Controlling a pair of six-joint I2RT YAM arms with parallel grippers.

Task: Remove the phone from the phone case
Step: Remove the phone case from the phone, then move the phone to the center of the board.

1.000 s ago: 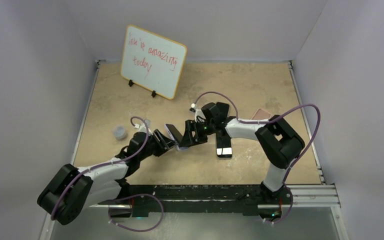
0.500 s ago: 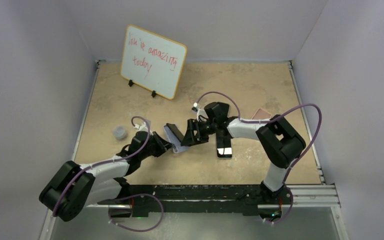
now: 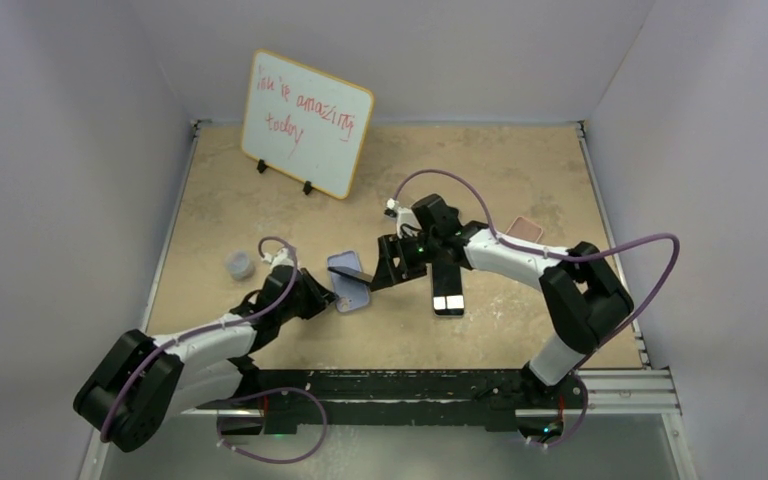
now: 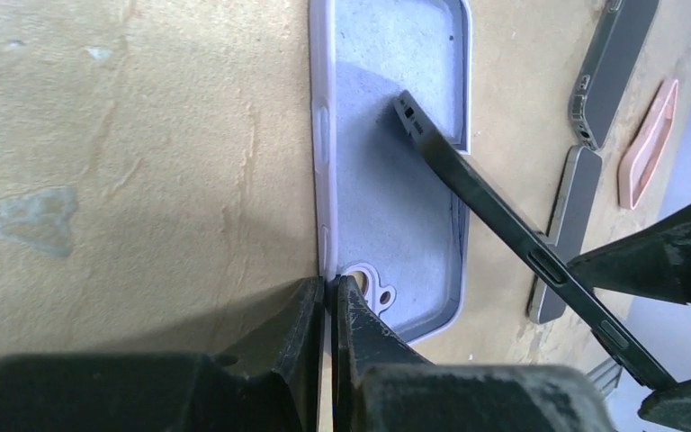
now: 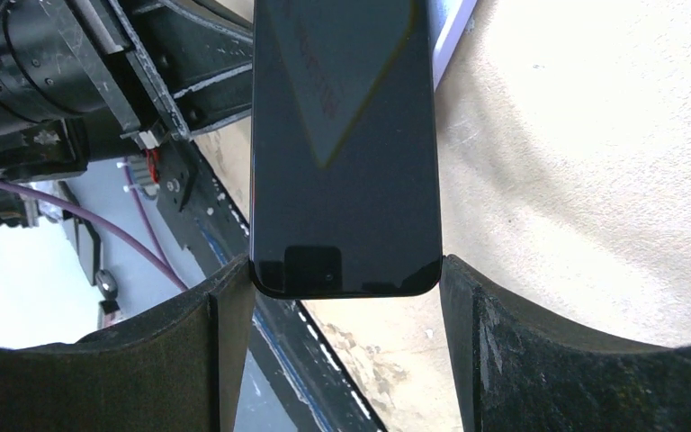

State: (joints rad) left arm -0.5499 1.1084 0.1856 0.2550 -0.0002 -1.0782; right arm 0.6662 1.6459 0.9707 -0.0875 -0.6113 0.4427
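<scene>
The phone case [image 4: 396, 180], pale lilac, lies flat on the table [image 3: 520, 170] with its hollow side up; the left gripper [image 4: 328, 292] is pinched tight on the case's long rim at the camera-hole end, its two fingers pressed together with only the thin wall between them; the phone [image 5: 345, 144] is out of the case and raised at a slant above it, one end low over the case's lining, the other end up and away toward the right arm; whether that low end touches the lining cannot be told; the right gripper [image 5: 346, 274] clamps the phone across its width, jaws spread wide to either side edge, dark screen facing the wrist camera; a second phone [image 3: 448, 295] lies right of the case, a pink case [image 3: 527, 228] farther right; a whiteboard [image 3: 305, 123] stands behind the case, a small grey cup [image 3: 239, 265] to its left.
</scene>
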